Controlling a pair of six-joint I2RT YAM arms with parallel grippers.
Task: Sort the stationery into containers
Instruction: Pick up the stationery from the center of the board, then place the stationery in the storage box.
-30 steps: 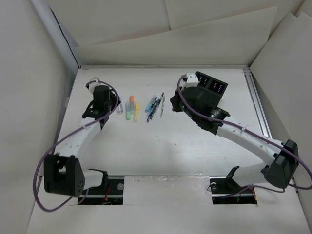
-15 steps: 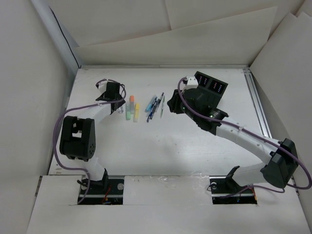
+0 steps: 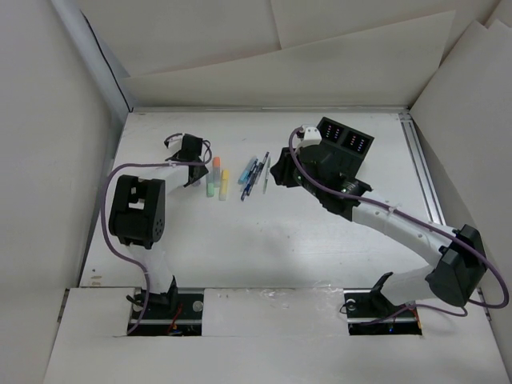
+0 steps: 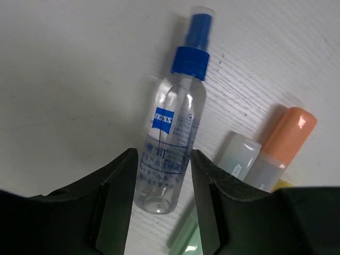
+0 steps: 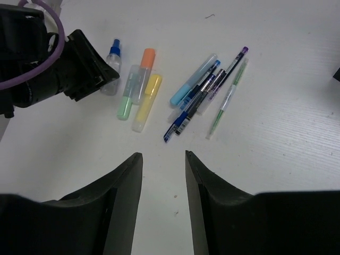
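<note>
Short highlighters lie side by side: orange (image 5: 144, 69), green (image 5: 125, 108) and yellow (image 5: 146, 101); from above they show as a small cluster (image 3: 216, 182). Slim pens (image 5: 204, 94) fan out to their right, also seen from the top camera (image 3: 254, 174). The black divided container (image 3: 347, 138) stands at the back, partly behind the right arm. My left gripper (image 4: 163, 159) is open, its jaws on either side of the base of a clear spray bottle (image 4: 172, 133). My right gripper (image 5: 163, 156) hangs open over bare table just right of the pens.
The spray bottle (image 5: 111, 57) with its blue cap lies left of the highlighters, next to my left gripper (image 3: 193, 170). White walls enclose the table on all sides. A metal rail (image 3: 422, 172) runs along the right edge. My right gripper (image 3: 278, 173) hovers just right of the pens.
Both grippers have opened. The left arm's elbow swung up and its gripper moved down, onto the spray bottle. The right gripper shifted slightly left toward the pens.
</note>
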